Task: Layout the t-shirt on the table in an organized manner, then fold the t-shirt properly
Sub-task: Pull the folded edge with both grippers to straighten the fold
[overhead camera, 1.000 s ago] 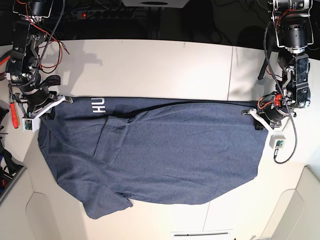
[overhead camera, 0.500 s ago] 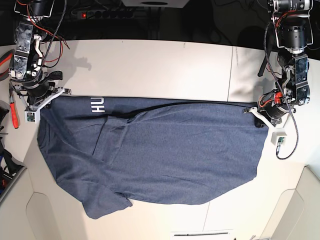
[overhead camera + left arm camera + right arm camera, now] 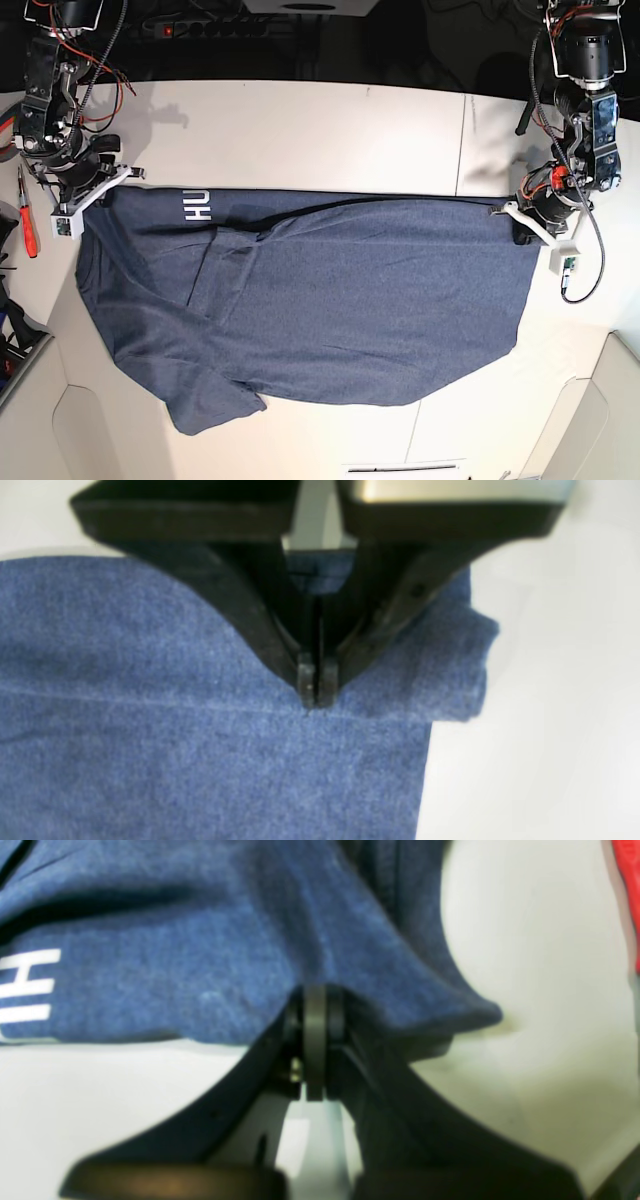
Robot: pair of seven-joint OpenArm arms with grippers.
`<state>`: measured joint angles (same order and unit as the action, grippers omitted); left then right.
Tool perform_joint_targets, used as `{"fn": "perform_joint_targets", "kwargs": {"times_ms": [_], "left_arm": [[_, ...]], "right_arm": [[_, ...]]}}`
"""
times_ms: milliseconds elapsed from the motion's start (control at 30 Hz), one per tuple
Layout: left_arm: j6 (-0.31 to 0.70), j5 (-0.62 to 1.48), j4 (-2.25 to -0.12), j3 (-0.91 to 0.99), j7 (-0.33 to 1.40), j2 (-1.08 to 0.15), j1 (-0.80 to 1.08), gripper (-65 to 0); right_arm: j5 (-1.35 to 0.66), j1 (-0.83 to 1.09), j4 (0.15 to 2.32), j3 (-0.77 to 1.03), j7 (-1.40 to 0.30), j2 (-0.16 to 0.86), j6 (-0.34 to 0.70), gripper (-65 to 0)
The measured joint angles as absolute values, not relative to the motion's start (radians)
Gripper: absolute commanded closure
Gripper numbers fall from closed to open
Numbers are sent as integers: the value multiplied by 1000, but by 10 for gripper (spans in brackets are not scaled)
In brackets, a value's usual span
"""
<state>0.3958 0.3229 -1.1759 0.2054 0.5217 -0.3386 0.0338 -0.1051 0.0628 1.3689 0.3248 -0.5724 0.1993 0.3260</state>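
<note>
The dark navy t-shirt lies spread across the off-white table, its far edge stretched in a nearly straight line between my two grippers. White letters show near its left corner. My left gripper, at the right of the base view, is shut on the shirt's far right corner; in the left wrist view its fingertips pinch the blue fabric by a hem seam. My right gripper is shut on the far left corner; in the right wrist view it pinches the fabric edge.
A thin dark seam crosses the table at the right. A red-handled tool lies off the left side. Cables and a power strip run behind the table. The shirt's near left sleeve lies close to the front edge.
Both grippers have moved toward the far side of the table with the shirt corners in them, and the shirt's far edge has shifted that way and pulled straighter.
</note>
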Motion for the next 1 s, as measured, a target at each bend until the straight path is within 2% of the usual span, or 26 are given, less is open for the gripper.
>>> {"fn": "perform_joint_targets", "kwargs": {"times_ms": [233,400,700,1000], "left_arm": [[369,330,-1325,220,535,-340,180,0],[380,342,-1373,300,538,-337,263,0],[419,390,-1380,469,595,-336,318,0],[456,464,-1376,501,628,-336,327,0]], "right_arm": [[-210,131,1398,325,-566,204,386,0],[-208,191,1468,325,-595,204,397,0],[-208,305,1586,321,-670,258,404,0],[-277,368,1594,328,-700,261,396,0]]}}
